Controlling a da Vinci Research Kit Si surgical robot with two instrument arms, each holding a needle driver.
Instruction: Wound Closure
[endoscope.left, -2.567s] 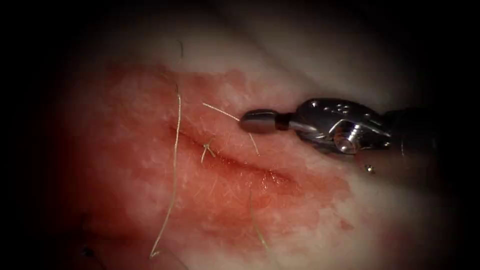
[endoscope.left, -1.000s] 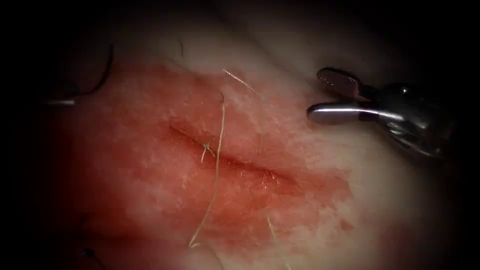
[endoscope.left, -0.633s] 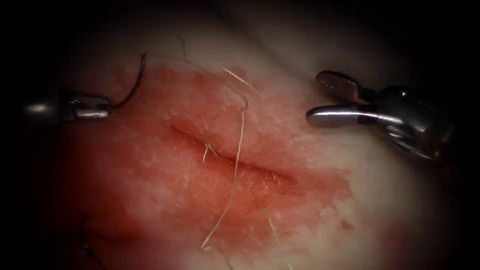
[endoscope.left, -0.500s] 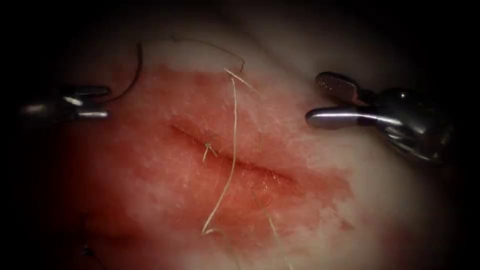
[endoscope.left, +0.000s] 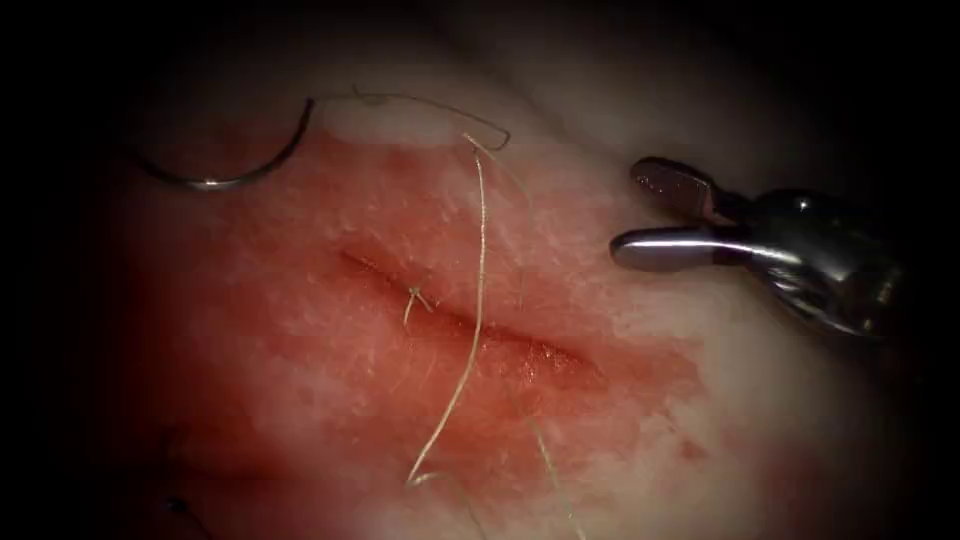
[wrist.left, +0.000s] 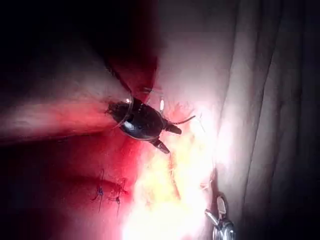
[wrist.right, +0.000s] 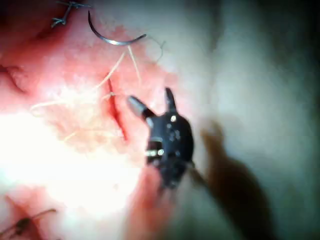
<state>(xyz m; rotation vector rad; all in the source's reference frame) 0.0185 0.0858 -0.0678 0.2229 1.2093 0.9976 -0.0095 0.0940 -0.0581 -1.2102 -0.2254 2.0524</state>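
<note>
The curved needle (endoscope.left: 215, 183) lies loose on the tissue (endoscope.left: 300, 400), up and to the left of the cut (endoscope.left: 470, 328), with neither tool holding it and no part of it in the tissue. Its pale thread (endoscope.left: 480, 250) arcs right from the needle's end, bends, then runs down across the cut. My right tool (endoscope.left: 632, 210) hovers right of the cut, jaws open and holding nothing. In the left wrist view my left tool (wrist.left: 171, 138) stands with its jaws spread and nothing between them. The right wrist view has the needle (wrist.right: 112, 40) beyond the right tool (wrist.right: 152, 100).
A tied stitch (endoscope.left: 415, 296) with short cut ends sits on the cut. Another loose thread end (endoscope.left: 545, 460) trails toward the near edge. Red fluid stains the tissue around the cut. Older dark stitches (wrist.left: 107, 192) lie on the tissue in the left wrist view.
My left tool opened, released the needle and drew back out of the endoscope view to the left. The needle settled on the tissue and its thread shifted right. The right tool barely moved.
</note>
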